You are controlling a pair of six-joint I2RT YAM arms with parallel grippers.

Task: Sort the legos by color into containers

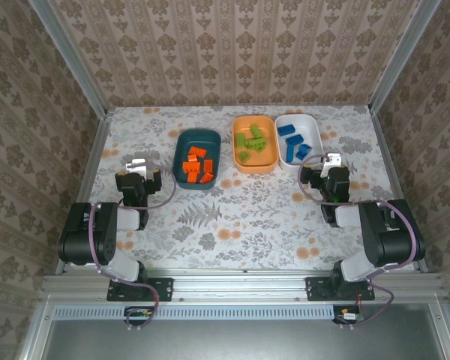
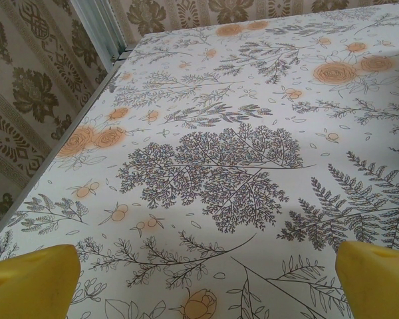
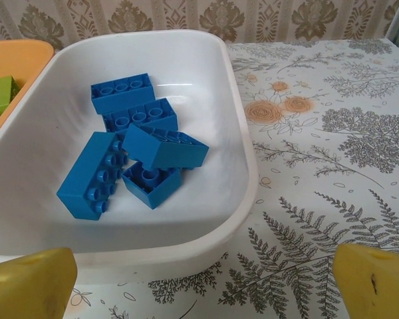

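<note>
Left gripper (image 1: 138,164) and right gripper (image 1: 332,160) sit with jaws released and empty, bricks (image 1: 197,166) color-sorted in teal bin (image 1: 199,133), orange bin (image 1: 255,167) and white bin (image 3: 247,166).

Five blue legos (image 3: 93,174) lie jumbled inside the white container (image 3: 245,156).

From where I stand, both arms are folded up close to their bases, elbows bent and forearms reaching a short way forward. The left arm (image 1: 97,234) carries the left claw (image 1: 139,165) pointing away from the bases, jaws spread wide with nothing between them. Through its wrist camera the yellow fingertips (image 2: 30,279) sit far apart at the bottom corners. The right arm (image 1: 384,234) mirrors that pose. The right claw (image 1: 331,162) is just as wide and empty, its own tips (image 3: 28,282) set well apart too.
</note>
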